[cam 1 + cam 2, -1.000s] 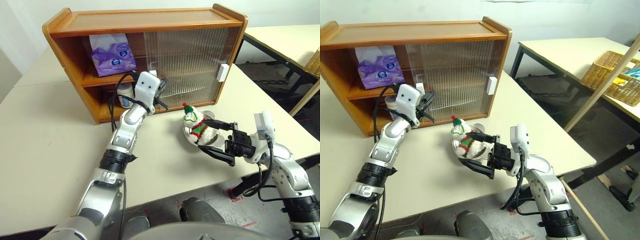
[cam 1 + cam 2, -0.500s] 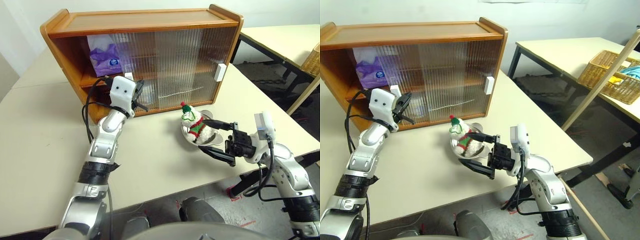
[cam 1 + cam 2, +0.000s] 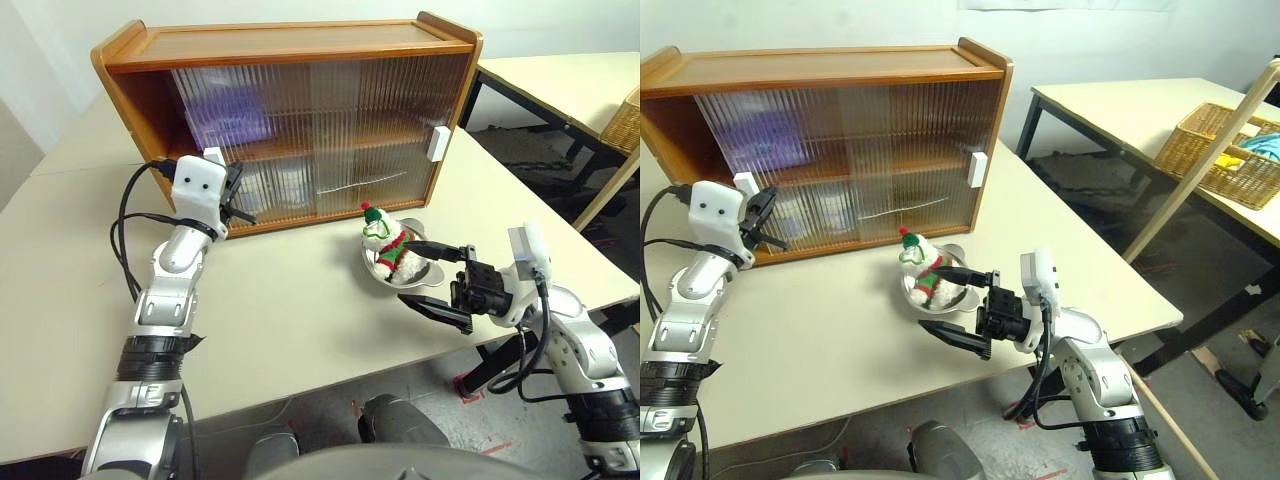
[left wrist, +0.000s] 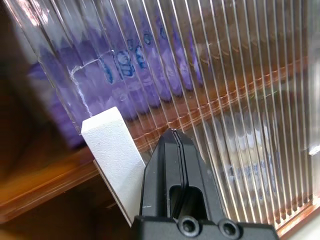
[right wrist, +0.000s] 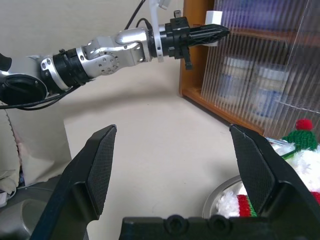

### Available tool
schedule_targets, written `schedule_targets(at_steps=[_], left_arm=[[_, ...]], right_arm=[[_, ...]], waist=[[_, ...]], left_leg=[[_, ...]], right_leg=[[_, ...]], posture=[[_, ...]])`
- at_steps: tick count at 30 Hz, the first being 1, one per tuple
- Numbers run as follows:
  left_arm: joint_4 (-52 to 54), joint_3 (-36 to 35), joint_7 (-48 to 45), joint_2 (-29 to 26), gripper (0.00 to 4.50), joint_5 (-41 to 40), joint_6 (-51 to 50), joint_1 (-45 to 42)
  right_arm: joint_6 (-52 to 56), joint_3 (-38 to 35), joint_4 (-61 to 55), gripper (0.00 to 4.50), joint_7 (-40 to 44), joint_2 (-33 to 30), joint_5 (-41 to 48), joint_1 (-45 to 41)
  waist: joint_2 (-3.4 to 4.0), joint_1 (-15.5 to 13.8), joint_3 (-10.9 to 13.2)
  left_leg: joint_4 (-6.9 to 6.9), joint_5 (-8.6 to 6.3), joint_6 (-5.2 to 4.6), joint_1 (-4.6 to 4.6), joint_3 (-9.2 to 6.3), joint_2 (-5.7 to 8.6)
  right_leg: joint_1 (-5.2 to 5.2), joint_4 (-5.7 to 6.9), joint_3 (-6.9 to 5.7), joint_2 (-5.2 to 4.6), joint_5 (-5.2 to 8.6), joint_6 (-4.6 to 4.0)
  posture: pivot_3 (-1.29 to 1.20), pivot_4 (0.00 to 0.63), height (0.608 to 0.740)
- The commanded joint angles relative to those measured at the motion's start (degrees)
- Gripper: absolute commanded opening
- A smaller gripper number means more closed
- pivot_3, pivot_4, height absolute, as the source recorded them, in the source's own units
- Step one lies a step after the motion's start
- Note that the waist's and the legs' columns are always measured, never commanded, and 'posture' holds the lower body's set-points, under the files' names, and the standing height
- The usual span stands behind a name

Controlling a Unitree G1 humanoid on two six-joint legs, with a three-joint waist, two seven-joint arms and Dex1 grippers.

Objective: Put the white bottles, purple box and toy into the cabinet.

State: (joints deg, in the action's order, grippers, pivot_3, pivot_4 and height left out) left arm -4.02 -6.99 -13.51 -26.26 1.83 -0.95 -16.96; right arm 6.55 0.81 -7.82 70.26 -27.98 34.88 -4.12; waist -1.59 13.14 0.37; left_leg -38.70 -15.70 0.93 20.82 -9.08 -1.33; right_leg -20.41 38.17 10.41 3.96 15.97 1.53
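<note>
The wooden cabinet [image 3: 290,45] stands at the back of the table, its ribbed sliding doors drawn across nearly the whole front. Behind the ribs, the purple box [image 3: 235,115] shows blurred on the upper shelf and two white bottles [image 5: 232,80] on the lower. My left gripper [image 3: 240,190] is shut, its tip against the left door's white handle [image 4: 112,150]. The toy [image 3: 388,243] sits in a steel bowl [image 3: 425,262]. My right gripper [image 3: 405,270] is open beside the bowl, its fingers not around the toy, holding nothing.
A second white handle [image 3: 438,143] sits at the right end of the doors. To the right stands another table with a wicker basket [image 3: 1225,150], and a wooden pole [image 3: 1200,170] leans across the gap. The table's front edge runs just under my right arm.
My left gripper moved left along the cabinet front with the door handle, and the ribbed door slid across the open left side, covering the purple box and bottles. The right arm stayed still.
</note>
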Motion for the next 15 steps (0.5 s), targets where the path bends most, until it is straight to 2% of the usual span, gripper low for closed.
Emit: schedule_targets(at_steps=[1,7,15], left_arm=[[-0.44,-4.16,2.38,-1.42,0.04,-0.17,-1.71,1.12],[-0.54,-8.66,3.56,-3.79,0.04,-0.66,-1.64,4.03],[0.3,-10.05,3.68,-4.82,0.04,-1.6,-2.18,5.3]], right_arm=[[-0.3,0.21,0.72,4.5,0.65,-0.39,-0.68,-0.79],[-0.18,0.12,1.26,4.5,1.01,-0.43,-0.66,-1.35],[-0.27,0.52,1.7,4.5,1.25,0.0,-0.82,-1.43]], waist=[[0.0,-0.15,0.0],[-0.01,-0.29,0.0],[-0.01,-0.86,-0.02]], left_leg=[[0.05,0.05,0.1,0.07,-0.01,0.0],[0.5,0.26,0.37,0.08,-0.01,-0.01],[1.04,0.67,0.33,0.08,-0.03,-0.05]], right_leg=[[-0.05,0.0,0.0,0.0,-0.01,-0.02],[-0.19,0.0,0.0,0.0,-0.11,-0.18],[-0.48,0.08,0.0,0.05,-0.24,-0.4]], posture=[[-0.19,0.0,0.74],[-0.18,0.0,0.74],[-0.17,0.0,0.74]])
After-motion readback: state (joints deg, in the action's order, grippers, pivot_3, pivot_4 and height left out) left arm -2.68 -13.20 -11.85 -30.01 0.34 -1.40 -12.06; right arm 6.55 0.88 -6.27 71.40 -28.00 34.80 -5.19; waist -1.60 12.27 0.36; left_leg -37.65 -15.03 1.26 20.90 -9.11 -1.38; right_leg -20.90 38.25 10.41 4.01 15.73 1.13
